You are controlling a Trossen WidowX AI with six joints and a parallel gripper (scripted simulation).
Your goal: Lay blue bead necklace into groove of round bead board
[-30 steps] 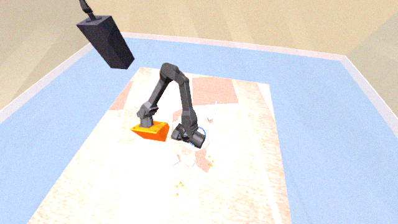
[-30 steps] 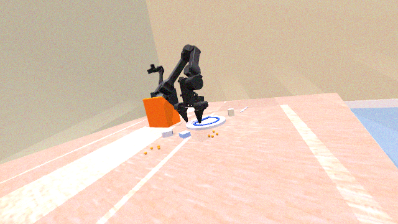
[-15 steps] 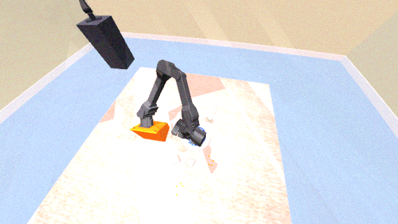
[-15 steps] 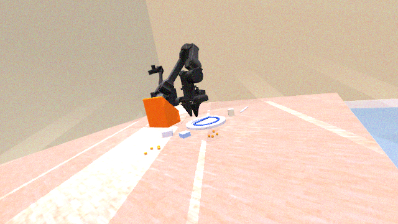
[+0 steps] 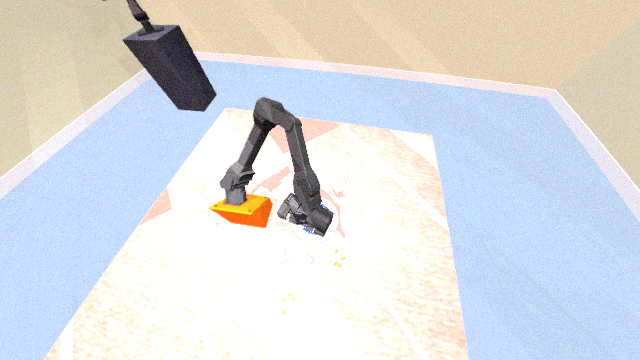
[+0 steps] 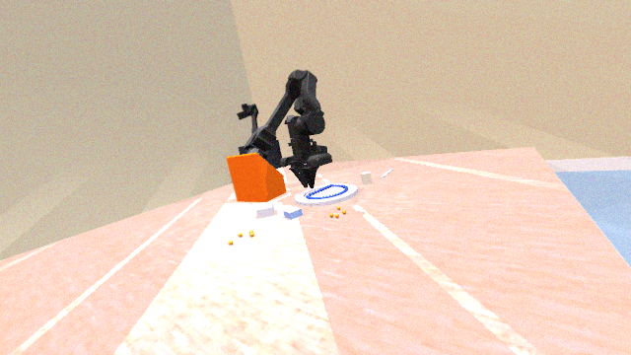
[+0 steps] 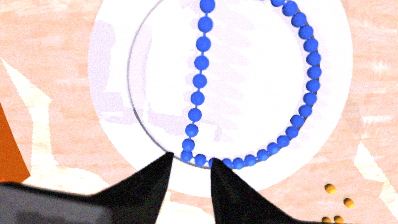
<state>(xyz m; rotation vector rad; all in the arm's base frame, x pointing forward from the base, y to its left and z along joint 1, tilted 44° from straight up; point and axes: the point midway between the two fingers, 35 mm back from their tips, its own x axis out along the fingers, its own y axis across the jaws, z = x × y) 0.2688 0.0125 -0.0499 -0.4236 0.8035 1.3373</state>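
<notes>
The round white bead board (image 6: 325, 201) (image 7: 335, 65) lies flat with a thin circular groove. The blue bead necklace (image 5: 309, 230) (image 7: 313, 72) lies on it. In the wrist view its right side curves along the groove, while its left side runs almost straight across inside the ring, leaving the groove's left arc bare. The two runs meet in a sharp corner at the lower groove. My gripper (image 6: 309, 186) (image 7: 192, 161) is partly open, its fingertips pointing down at the near edge of the ring. In the wrist view they stand either side of that corner, with no beads gripped.
The orange base (image 5: 245, 215) (image 6: 246, 177) stands beside the board. A blue block (image 6: 293, 212), a white block (image 6: 265, 211) and yellow beads (image 6: 337, 215) (image 7: 330, 188) lie in front. A pale block (image 6: 366, 177) and a white stick (image 6: 386, 173) lie behind. A dark box (image 5: 172, 70) shows upper left.
</notes>
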